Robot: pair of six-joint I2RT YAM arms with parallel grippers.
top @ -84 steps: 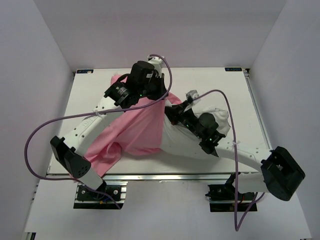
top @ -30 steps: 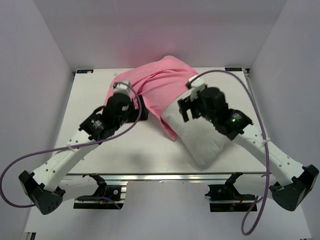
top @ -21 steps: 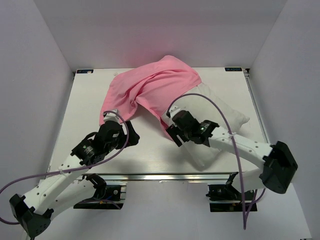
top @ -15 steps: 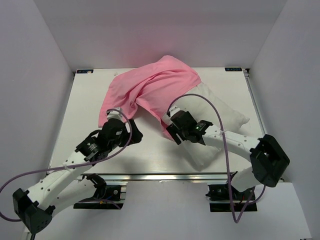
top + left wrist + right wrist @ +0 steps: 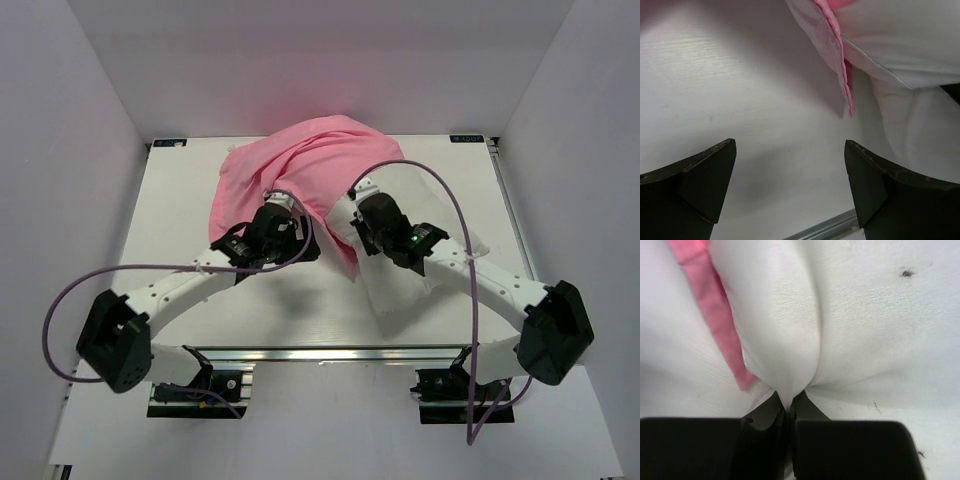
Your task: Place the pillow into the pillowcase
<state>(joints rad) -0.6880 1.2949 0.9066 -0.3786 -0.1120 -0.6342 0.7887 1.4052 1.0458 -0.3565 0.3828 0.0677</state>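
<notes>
- The pillowcase (image 5: 300,165) lies bunched against the far edge of the table (image 5: 160,250), about mid-width, much as it lay a second ago. Its mouth faces the near edge, and it covers only the far end of the pillow.
- The pillow (image 5: 405,285) lies right of centre and slants toward the near edge. Most of it is bare, so I judge the stuffing barely begun.
- The left claw (image 5: 790,185) has come down to the case's mouth. Its jaws are spread fully, holding nothing, with bare table beneath. Its next move is probably for the pink edge.
- The right claw (image 5: 790,407), wide apart a second ago, has just closed. It pinches a ridge of white pillow cloth right beside the pink edge, which gives a hold for driving the pillow deeper.
- The overhead view gives the layout but hides both sets of fingertips under the wrists. Only the right wrist view shows that the pinch takes pillow and not case. Only the left wrist view shows the hem (image 5: 842,75) lying loose ahead of the spread fingers, apart from them.
</notes>
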